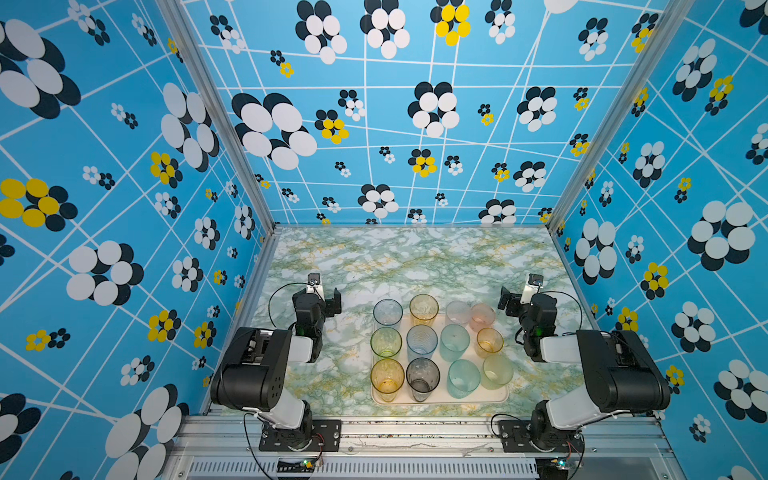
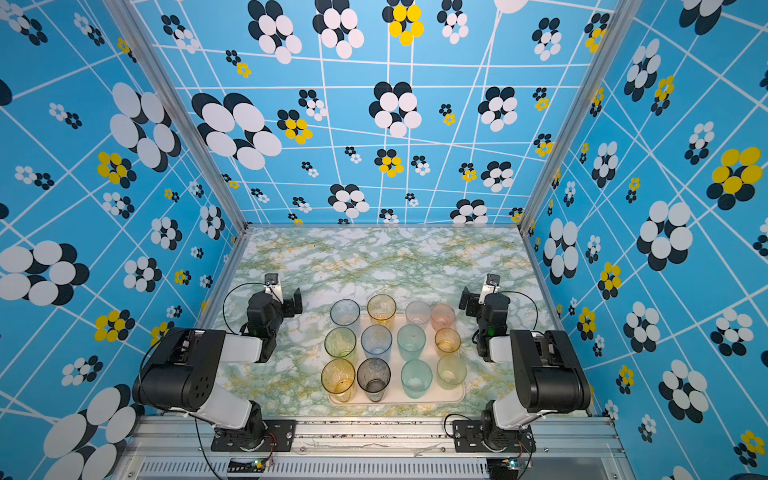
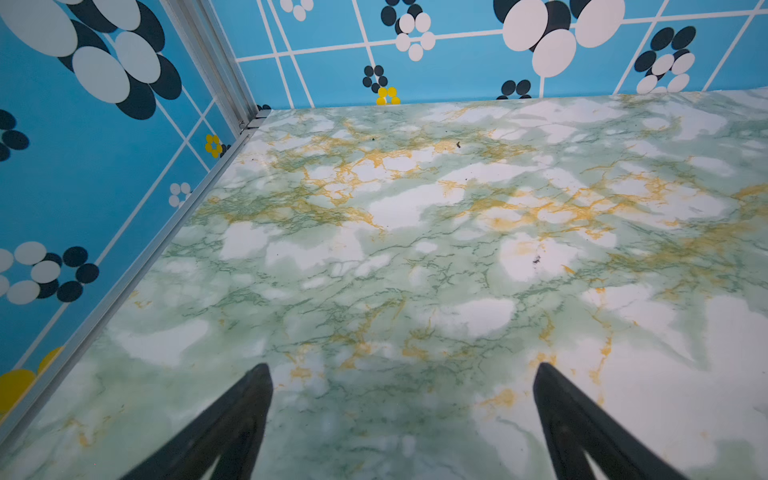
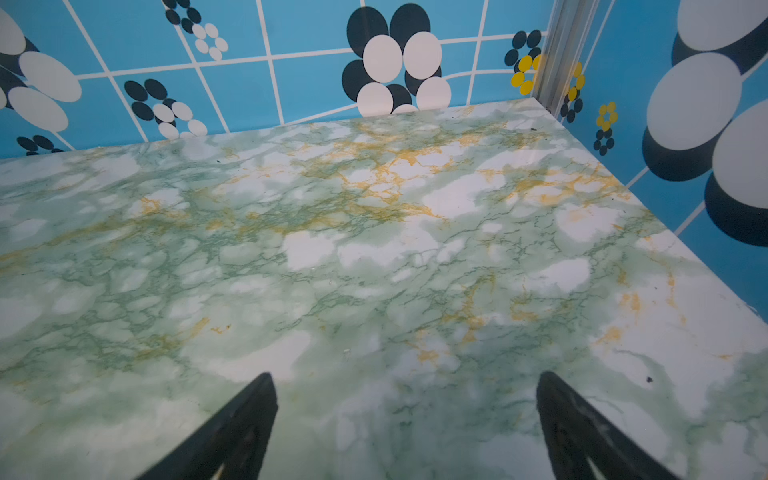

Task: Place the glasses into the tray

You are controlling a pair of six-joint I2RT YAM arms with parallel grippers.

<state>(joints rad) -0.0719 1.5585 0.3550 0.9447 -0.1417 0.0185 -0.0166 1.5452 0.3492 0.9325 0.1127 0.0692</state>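
While twelve tinted glasses (image 1: 422, 340) stand upright on the cream tray (image 1: 492, 395) | left gripper (image 3: 403, 374): jaws spread wide, empty, above marbled table (image 3: 415, 249) | right gripper (image 4: 405, 382): likewise spread, empty

We saw lots of free room on the far half of the table (image 1: 415, 257). The glasses (image 1: 422, 340) were packed tight on the tray (image 1: 490, 395), with hardly a gap between them. A strip of table lay open on each side of the tray, and the blue walls (image 1: 124, 208) closed us in.
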